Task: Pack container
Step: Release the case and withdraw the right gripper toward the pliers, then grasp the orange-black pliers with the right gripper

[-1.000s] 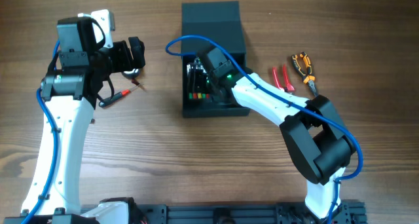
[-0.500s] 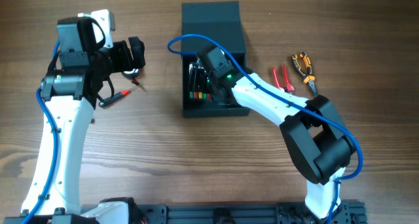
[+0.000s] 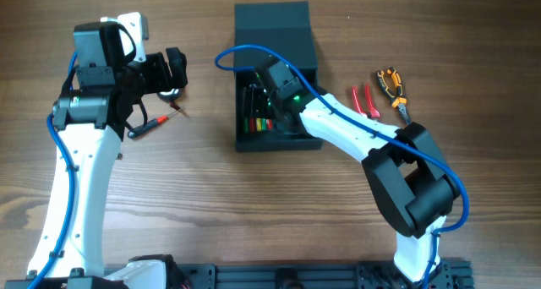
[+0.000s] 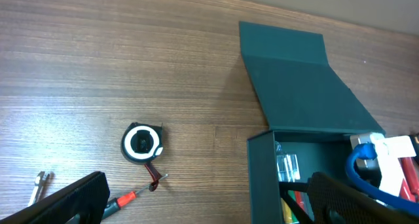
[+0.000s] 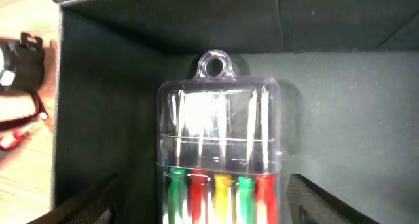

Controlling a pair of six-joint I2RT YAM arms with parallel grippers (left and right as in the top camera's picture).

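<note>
Overhead, little was seen changed: the screwdriver case (image 3: 256,111) was left lying inside the container (image 3: 275,143) at mid-table, the right gripper (image 5: 203,198) spread astride it, the left gripper (image 4: 206,185) open, empty; release was judged complete.

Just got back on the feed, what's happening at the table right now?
The right end effector is down inside the open container, jaws spread either side of a clear case of colour-handled screwdrivers without gripping it. The left end effector hangs open above the table, near a tape measure and a small red screwdriver. Orange-handled pliers lie outside, not yet packed.
</note>
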